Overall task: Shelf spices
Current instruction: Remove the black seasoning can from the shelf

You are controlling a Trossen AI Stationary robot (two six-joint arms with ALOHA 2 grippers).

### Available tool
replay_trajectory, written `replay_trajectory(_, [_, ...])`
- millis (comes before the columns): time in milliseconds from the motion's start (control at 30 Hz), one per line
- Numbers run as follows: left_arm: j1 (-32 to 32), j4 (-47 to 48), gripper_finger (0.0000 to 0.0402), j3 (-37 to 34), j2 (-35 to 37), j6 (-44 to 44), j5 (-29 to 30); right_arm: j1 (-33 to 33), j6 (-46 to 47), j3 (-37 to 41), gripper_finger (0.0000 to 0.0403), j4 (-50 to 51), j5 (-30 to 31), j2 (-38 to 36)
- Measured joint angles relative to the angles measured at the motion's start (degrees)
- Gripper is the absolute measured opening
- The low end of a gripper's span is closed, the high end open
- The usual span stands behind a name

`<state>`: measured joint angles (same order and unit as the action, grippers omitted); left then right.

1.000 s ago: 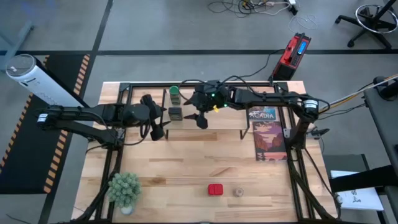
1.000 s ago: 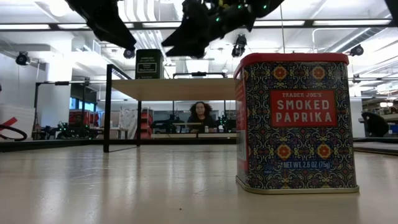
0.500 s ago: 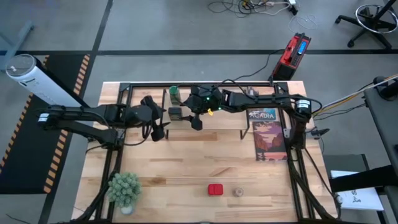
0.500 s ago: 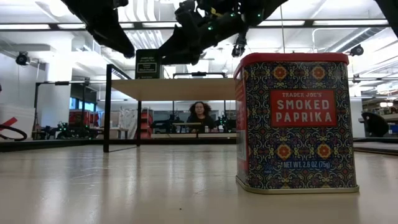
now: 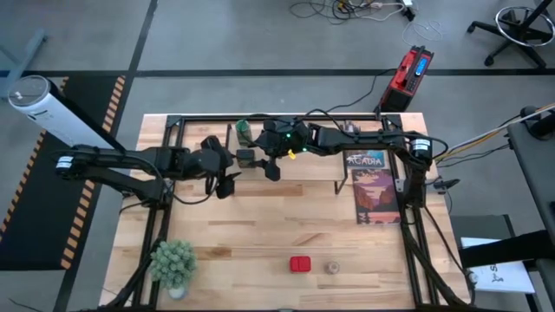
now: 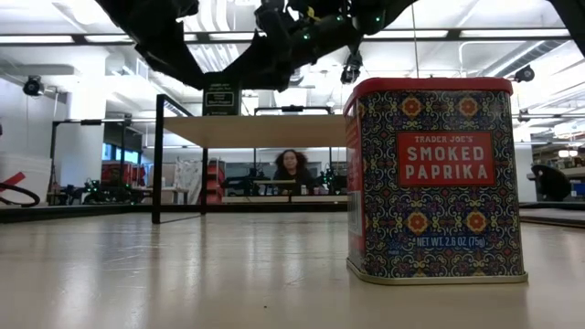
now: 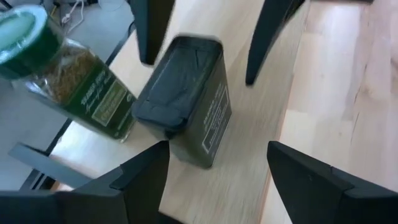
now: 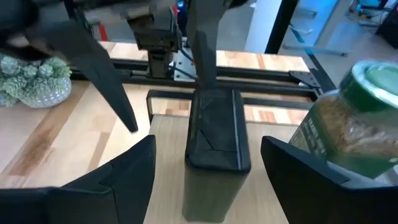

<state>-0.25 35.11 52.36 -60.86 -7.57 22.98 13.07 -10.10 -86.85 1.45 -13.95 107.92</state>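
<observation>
Left fingers (image 5: 227, 176): I am spreading them wide around nothing, just left of the dark tin (image 5: 245, 158) on the shelf (image 5: 303, 178); in my left wrist view the tin (image 7: 185, 99) is standing ahead of the gap, untouched.
Right fingers (image 5: 263, 160): I am holding them wide apart at the tin's right side, gripping nothing; in my right wrist view the tin (image 8: 216, 140) is sitting between them, clear of both.
Dark tin: standing upright on the shelf's left part.
Green jar (image 5: 244, 132): standing on the shelf just beyond the tin, apart from it.
Red tin (image 5: 300, 263): waiting on the surface (image 5: 260, 225) near the front edge, well apart from the shelf.
Tan jar (image 5: 332, 268): sitting just right of the red tin.
Plant (image 5: 174, 264): standing at the near left corner.
</observation>
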Motion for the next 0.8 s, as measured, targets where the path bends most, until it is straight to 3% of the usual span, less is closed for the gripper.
replay_trajectory(200, [0.0,-0.03,0.0256,0.0,-0.16,-0.16,0.41,-0.23,0.27,0.0,0.0251,1.66,-4.96,0.0])
replay_trajectory(467, [0.0,0.74,0.0256,0.14,-0.02,-0.47,0.47,-0.34,-1.52,0.02,0.0236,3.79,-4.54,0.0])
replay_trajectory(800, [0.0,-0.73,0.0258,0.22,-0.02,6.09,0.51,0.2,-2.61,0.02,0.0247,3.57,-4.6,0.0])
